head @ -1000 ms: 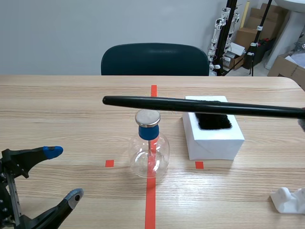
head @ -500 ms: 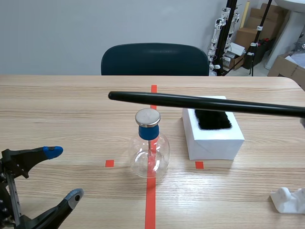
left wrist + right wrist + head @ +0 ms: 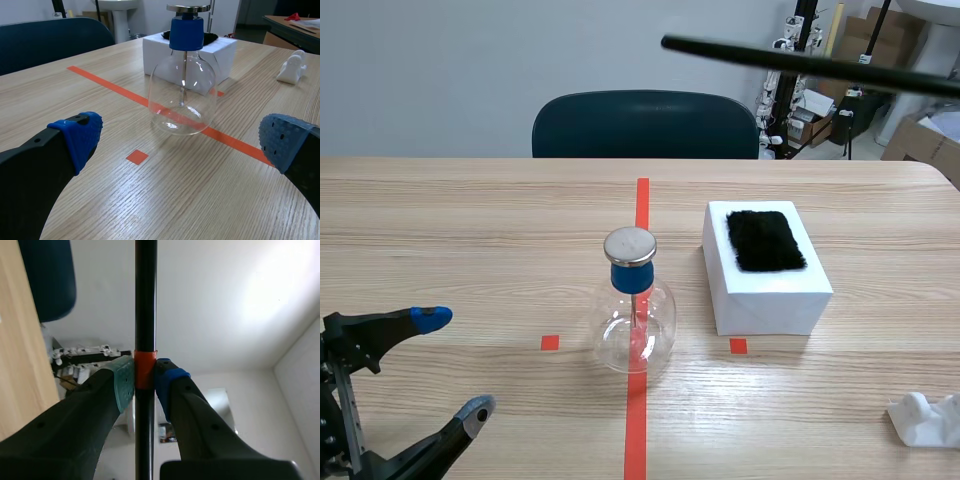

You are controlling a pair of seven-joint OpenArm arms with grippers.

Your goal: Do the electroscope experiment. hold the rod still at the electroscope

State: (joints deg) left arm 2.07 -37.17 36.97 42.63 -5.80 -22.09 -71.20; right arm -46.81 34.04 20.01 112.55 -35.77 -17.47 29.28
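Wooden table (image 3: 470, 230) under you, and the electroscope (image 3: 633, 310) stands upright on its red centre line, metal disc on a blue stopper over the clear flask. Your right gripper (image 3: 145, 376) is pinching the black rod (image 3: 800, 60) at its orange band, and the rod hangs high above and beyond the electroscope, well apart from the disc. Your left gripper (image 3: 453, 363) sits low to the electroscope's left, fingers spread wide around nothing, while the white box (image 3: 770, 295) with its black fur pad (image 3: 766, 240) lies just to the electroscope's right
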